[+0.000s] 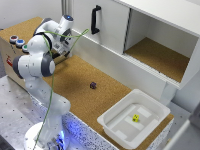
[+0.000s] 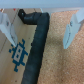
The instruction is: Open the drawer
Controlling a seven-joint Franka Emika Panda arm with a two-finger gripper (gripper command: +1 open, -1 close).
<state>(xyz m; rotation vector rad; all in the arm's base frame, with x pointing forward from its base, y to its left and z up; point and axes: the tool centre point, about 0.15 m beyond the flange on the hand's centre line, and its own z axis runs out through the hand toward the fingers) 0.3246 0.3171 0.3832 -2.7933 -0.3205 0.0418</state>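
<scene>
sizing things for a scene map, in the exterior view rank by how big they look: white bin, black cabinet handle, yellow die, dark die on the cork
1. white bin
2. black cabinet handle
3. yellow die and dark die: both tiny, look about alike, so unranked.

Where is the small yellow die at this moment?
In the exterior view, the yellow die lies inside the white plastic bin at the lower right, on the cork counter, well to the right of the dark die.

The white arm (image 1: 40, 70) rises from its base and folds forward. Its gripper (image 2: 42, 27) is spread wide. The fingers (image 2: 9, 27) grasp nothing between them.
</scene>
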